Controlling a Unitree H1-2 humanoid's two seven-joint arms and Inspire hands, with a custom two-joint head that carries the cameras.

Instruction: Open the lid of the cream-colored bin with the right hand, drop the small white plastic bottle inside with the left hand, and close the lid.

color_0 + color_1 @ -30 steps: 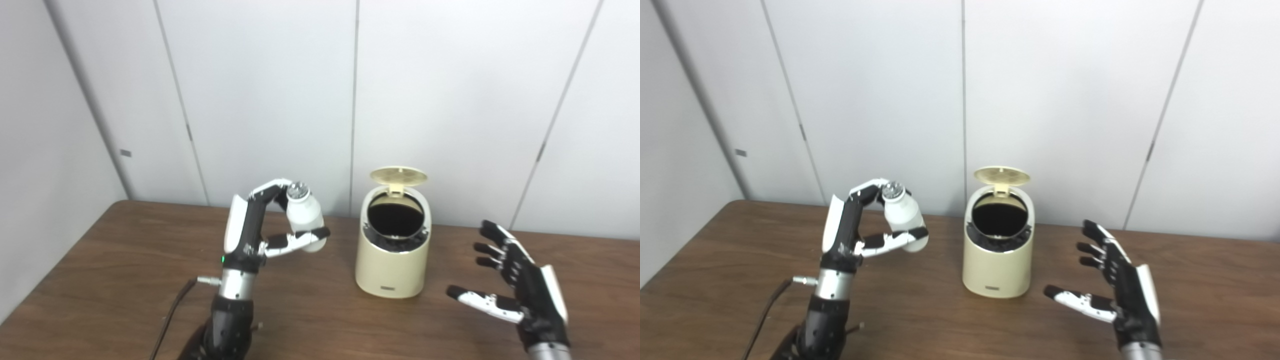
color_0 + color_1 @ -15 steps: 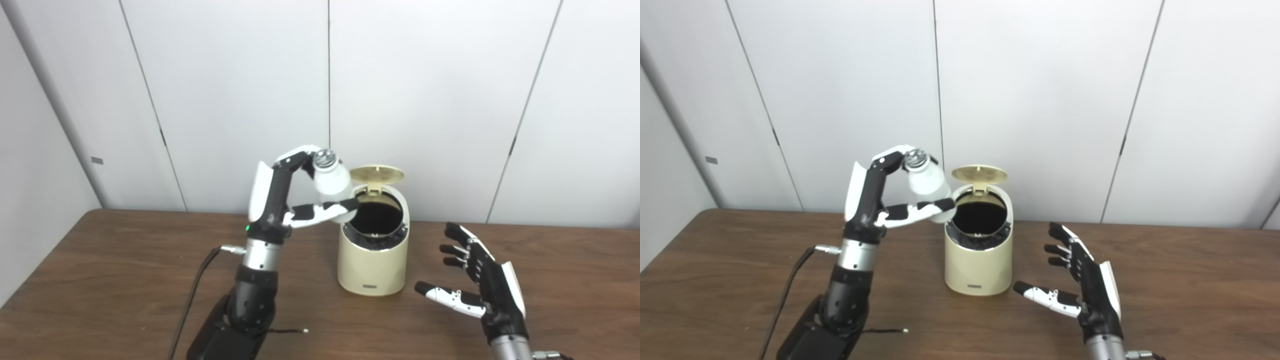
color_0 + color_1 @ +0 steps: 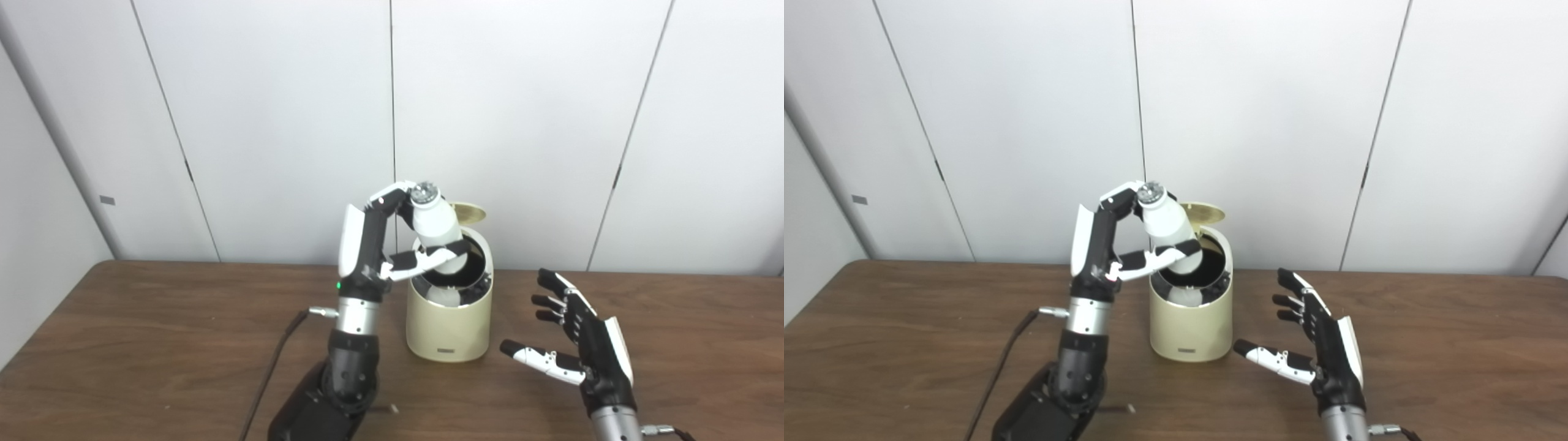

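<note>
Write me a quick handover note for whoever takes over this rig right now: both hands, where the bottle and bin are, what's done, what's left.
Left hand: shut on the white bottle, held tilted over the bin's mouth, cap end up.
Right hand: open, holding nothing, hovering beside the bin on its right.
Cream bin: upright on the wooden table, lid flipped up at the back.
Done: lid opened, bottle picked up and brought over the opening.
Left: release the bottle into the bin, pull the left hand clear, close the lid.
</note>
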